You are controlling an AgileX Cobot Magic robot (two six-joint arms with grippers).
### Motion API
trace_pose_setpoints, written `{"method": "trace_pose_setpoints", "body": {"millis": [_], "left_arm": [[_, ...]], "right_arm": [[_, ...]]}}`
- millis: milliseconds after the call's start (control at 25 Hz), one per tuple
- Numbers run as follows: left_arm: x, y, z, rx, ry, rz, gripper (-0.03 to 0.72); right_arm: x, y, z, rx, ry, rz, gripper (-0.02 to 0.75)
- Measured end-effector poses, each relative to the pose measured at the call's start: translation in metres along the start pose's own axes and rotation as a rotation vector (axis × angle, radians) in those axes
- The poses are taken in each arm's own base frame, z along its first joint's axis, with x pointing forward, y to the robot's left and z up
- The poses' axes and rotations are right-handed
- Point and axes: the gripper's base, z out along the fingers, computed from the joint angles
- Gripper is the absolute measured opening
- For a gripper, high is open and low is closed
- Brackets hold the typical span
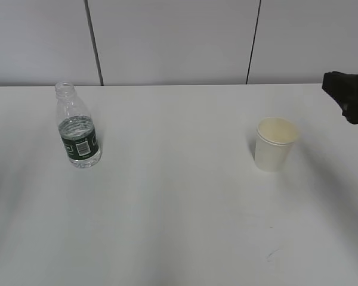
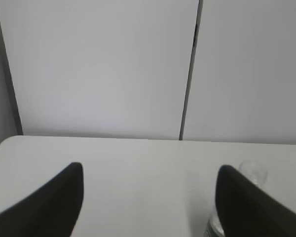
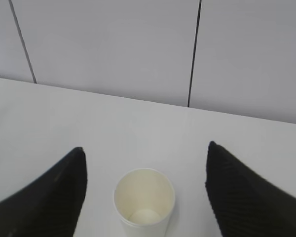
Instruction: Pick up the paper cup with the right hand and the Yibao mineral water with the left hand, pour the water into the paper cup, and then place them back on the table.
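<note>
The Yibao mineral water bottle (image 1: 78,130) stands upright on the white table (image 1: 179,208) at the left, uncapped, with clear water in its lower half. The cream paper cup (image 1: 275,143) stands upright at the right, empty. My right gripper (image 3: 145,154) is open, and the cup (image 3: 144,200) sits between and below its two black fingers, apart from both. The right arm (image 1: 351,95) shows at the right edge of the exterior view. My left gripper (image 2: 149,173) is open and empty; the bottle (image 2: 251,174) is partly hidden behind its right finger. The left arm is out of the exterior view.
A pale panelled wall (image 1: 179,42) with dark vertical seams stands behind the table's far edge. A small dark mark (image 1: 272,255) lies on the tabletop near the front right.
</note>
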Motion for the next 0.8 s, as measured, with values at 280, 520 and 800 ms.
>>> {"method": "trace_pose_setpoints", "body": {"millis": [280,520,800], "left_arm": [[0.04,-0.011,0.002,0.077,0.061,-0.038,0.503],[0.056,-0.019,0.008,0.135,0.105,-0.01,0.503],[0.062,-0.022,0.016,0.15,0.094,-0.012,0.503]], "right_arm": [[0.034,0.006,0.016,-0.05,-0.035,0.077,0.585],[0.06,0.01,0.027,-0.088,-0.045,0.11,0.585],[0.08,0.011,0.039,-0.099,-0.128,0.166,0.585]]}}
